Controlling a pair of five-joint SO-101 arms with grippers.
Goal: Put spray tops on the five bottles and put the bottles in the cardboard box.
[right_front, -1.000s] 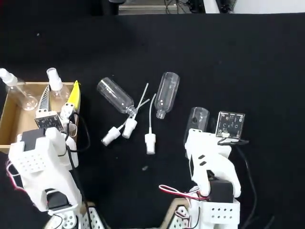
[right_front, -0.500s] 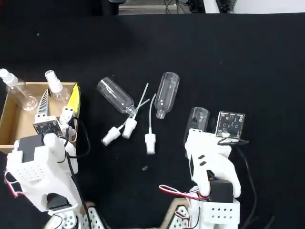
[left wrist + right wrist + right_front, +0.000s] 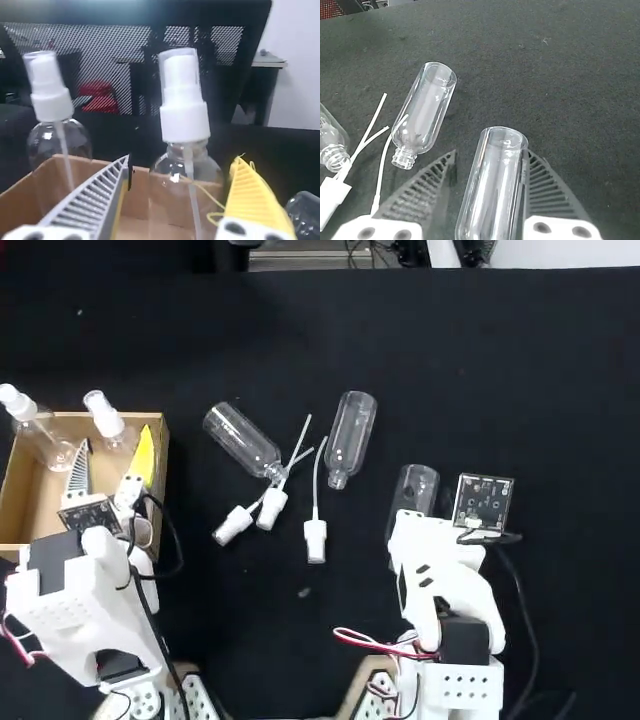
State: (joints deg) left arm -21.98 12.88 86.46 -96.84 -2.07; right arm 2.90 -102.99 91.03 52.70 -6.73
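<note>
The cardboard box (image 3: 22,508) was brown, flat-sided and open on top. It sat at the left edge of the black, fuzzy table (image 3: 500,360). Two round, clear plastic bottles stood up inside it, the corner bottle (image 3: 40,435) and the inner bottle (image 3: 108,425). Each had a white spray top on it.

The left gripper (image 3: 110,460) hung over the box with its fingers wide apart. One finger was grey and ribbed and the other was yellow. The inner bottle stood just past their tips.

Three more clear bottles lay on their sides on the table with open necks: the slanted bottle (image 3: 242,440), the middle bottle (image 3: 350,435) and the last bottle (image 3: 492,190). The last bottle lay between the ribbed grey fingers of the right gripper (image 3: 490,152). Those fingers were apart. One touched the bottle and the other had a small gap.

Three loose white tops lay near the slanted and middle bottles, each with a thin white tube: the left top (image 3: 233,525), the center top (image 3: 272,505) and the right top (image 3: 315,538).

That made five bottles, five tops and one box.
</note>
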